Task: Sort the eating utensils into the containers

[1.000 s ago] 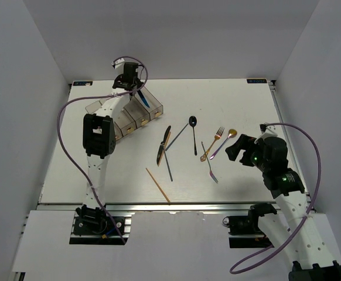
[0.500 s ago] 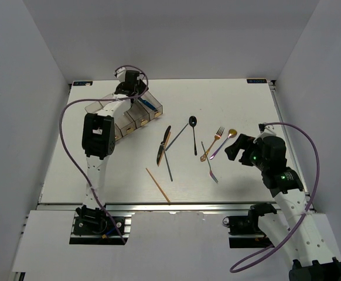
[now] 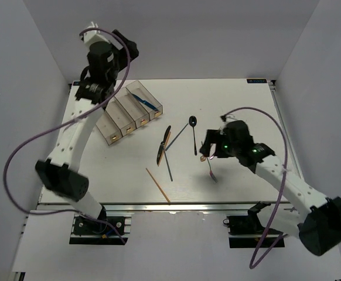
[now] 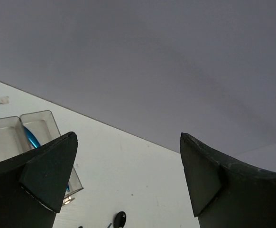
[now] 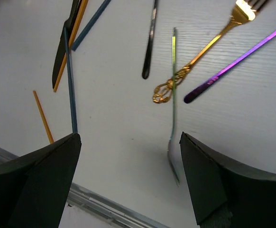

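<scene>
Top external view: the blue knife (image 3: 145, 101) is now seen lying in the end one of the bins (image 3: 115, 121), nearest the loose cutlery. It has been let go by the left hand (image 4: 128, 175), now lifted clear, fingers apart and empty; the right hand (image 5: 128, 175), likewise spread and empty, has been brought over the gold fork (image 5: 209, 40) and purple spoon (image 5: 237, 59); the remaining pieces are still unsorted on the surface (image 3: 241, 105).

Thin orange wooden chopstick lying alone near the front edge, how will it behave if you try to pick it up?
The thin orange wooden chopstick looks slim and straight, so probably stiff and very light. It lies flat on the smooth white table, so it may slide, perhaps roll, when nudged. Nothing touches it, so a pinch across it seems feasible.
</scene>
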